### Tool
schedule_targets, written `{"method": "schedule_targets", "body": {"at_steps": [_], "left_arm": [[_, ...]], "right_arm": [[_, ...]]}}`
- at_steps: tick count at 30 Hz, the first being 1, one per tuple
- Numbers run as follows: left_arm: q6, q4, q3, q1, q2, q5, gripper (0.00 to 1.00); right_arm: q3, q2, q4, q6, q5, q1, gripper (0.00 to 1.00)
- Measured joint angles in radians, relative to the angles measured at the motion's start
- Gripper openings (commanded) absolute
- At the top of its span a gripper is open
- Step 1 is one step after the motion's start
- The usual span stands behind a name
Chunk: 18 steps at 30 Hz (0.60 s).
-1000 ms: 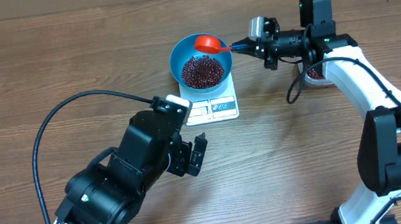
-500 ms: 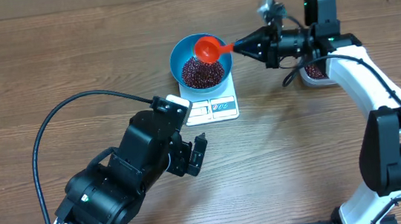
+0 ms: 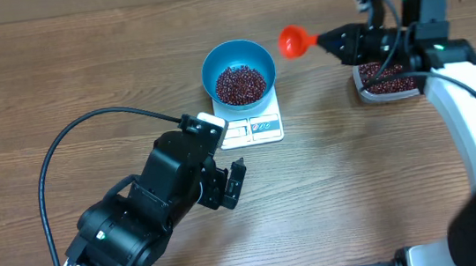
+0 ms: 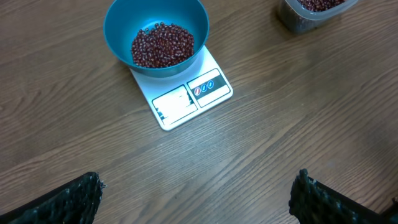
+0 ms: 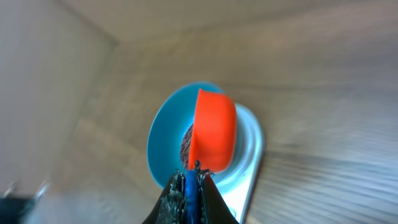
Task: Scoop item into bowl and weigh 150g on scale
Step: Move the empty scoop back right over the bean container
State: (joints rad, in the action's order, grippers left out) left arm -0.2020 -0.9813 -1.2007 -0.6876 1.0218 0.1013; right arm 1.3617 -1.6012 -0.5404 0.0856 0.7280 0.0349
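The right end effector (image 3: 334,38), clamped on the handle of the orange scoop (image 3: 292,40), has pulled back from over the blue bowl (image 3: 210,65). The scoop now hangs in open air ahead of it, clear of the bowl's rim. The beans (image 3: 240,83) heap in the bowl on the white scale (image 3: 260,129), further ahead beyond the scoop's tip. This load looks delivered, and another pass probably follows, though the display cannot be read. The clear container (image 3: 363,93) of beans sits just beneath and behind the end effector, so its rim is the nearest edge to mind. Bare counter (image 3: 339,167) lies between bowl and container. The left end effector (image 3: 226,186) hovers spread wide, well apart.
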Motion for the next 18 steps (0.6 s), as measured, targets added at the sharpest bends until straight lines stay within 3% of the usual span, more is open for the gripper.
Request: {"method": "schedule_targets", "body": {"at_steps": [6,18], "left_arm": [[0.000,0.000,0.000,0.000,0.000,0.000,0.99],[0.000,0.000,0.000,0.000,0.000,0.000,0.99]], "right_arm": [[0.019,0.145,-0.130,0.012,-0.240,0.036,0.04],[0.020,0.153,-0.381,0.014,-0.792,0.044,0.04]]}}
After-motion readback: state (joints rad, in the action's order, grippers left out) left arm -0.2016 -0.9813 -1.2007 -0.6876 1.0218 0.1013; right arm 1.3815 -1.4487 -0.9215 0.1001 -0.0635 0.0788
